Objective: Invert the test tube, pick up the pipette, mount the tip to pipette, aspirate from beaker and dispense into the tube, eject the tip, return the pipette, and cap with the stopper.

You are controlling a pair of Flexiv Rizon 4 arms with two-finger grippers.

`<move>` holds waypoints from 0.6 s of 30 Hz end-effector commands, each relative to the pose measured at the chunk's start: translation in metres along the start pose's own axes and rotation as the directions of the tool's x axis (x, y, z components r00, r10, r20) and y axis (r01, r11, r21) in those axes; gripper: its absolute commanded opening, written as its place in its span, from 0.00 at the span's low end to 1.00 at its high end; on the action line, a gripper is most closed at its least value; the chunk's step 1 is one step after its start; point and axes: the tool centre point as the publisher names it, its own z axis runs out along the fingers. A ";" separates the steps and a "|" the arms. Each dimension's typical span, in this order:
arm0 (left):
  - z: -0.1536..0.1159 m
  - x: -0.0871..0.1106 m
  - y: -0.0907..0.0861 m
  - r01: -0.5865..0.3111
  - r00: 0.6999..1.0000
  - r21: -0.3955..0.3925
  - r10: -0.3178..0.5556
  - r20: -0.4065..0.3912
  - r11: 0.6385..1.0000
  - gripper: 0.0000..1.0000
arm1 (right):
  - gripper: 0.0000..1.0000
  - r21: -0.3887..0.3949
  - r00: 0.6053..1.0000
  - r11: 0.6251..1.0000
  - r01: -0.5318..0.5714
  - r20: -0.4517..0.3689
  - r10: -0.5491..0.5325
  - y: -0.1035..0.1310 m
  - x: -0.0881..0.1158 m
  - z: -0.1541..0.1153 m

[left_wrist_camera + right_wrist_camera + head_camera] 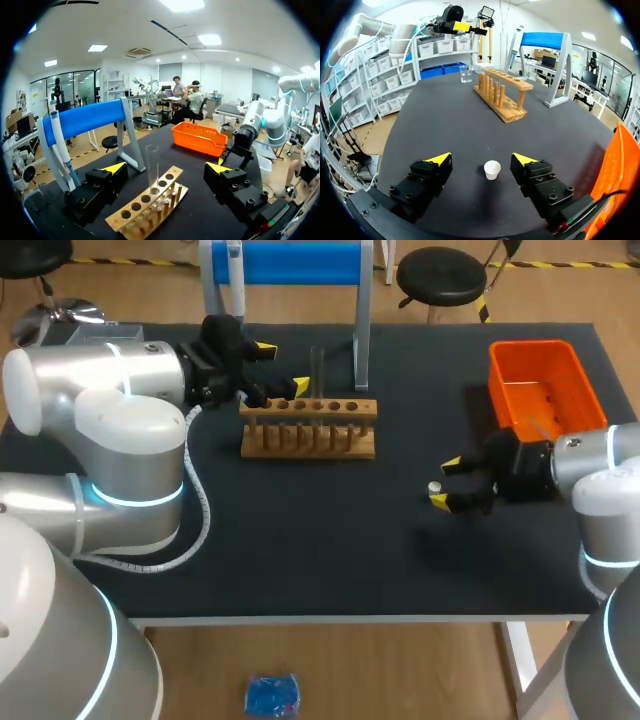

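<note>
Barely vis.: test tube in rack

Black table, holding the following. Wooden rack, back centre, one row of holes along the top. Clear test tube, upright in the rack, faint against the cloth. Blue-topped stand behind the rack at the far edge. Orange tray, back right. White stopper, on the cloth between my right fingertips. My right gripper: fingers spread either side of the stopper. My left gripper: fingers spread, at the rack's left end, just beside the tube.
</note>
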 end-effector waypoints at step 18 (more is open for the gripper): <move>0.001 0.001 0.001 0.001 1.000 0.004 -0.001 0.004 1.000 1.00 | 0.56 0.005 1.000 1.000 -0.015 0.013 0.015 -0.007 -0.008 0.017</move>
